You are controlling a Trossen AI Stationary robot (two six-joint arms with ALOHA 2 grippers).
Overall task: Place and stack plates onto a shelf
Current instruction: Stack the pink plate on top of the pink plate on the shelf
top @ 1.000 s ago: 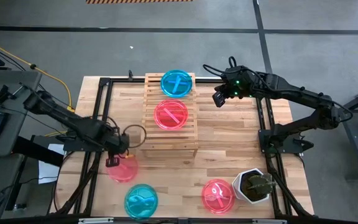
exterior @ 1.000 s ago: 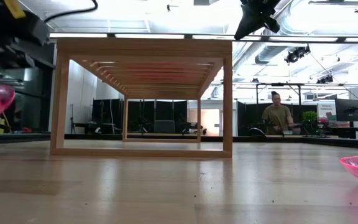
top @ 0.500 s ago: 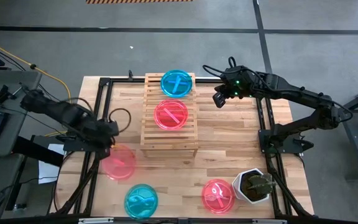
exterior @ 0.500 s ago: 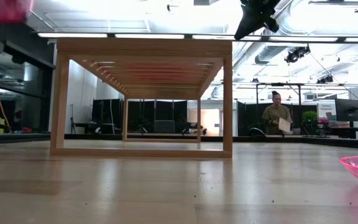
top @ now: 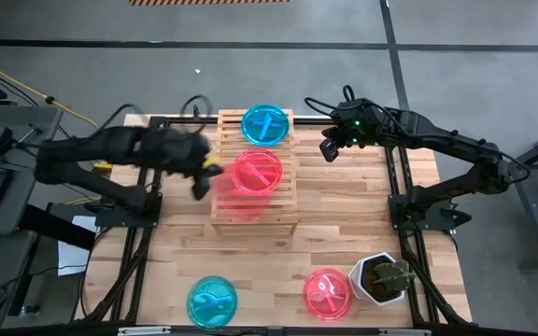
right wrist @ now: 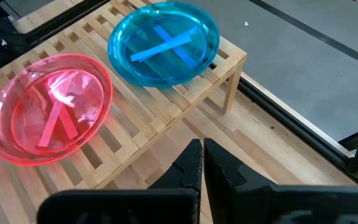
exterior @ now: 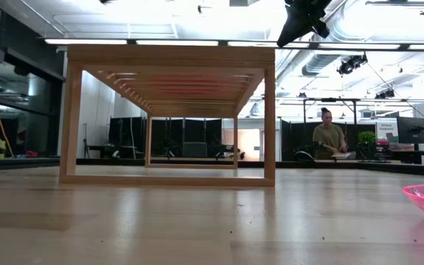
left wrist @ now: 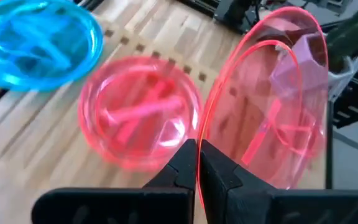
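Swinging up from the desk edge, left pincer (left wrist: 197, 163) clamped a pink plate (left wrist: 272, 99) edgewise beside the shelf's (top: 241, 213) pink plate (top: 256, 172).

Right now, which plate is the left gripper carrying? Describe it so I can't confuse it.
On the slatted shelf lie a teal plate and a pink plate. The carried plate is also pink, but stands on edge, pinched at its rim by the left gripper.

Robotics lab: framed test table (top: 344, 201), open hall with ducts (exterior: 330, 62).

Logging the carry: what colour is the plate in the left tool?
Pink plate; left wrist view.
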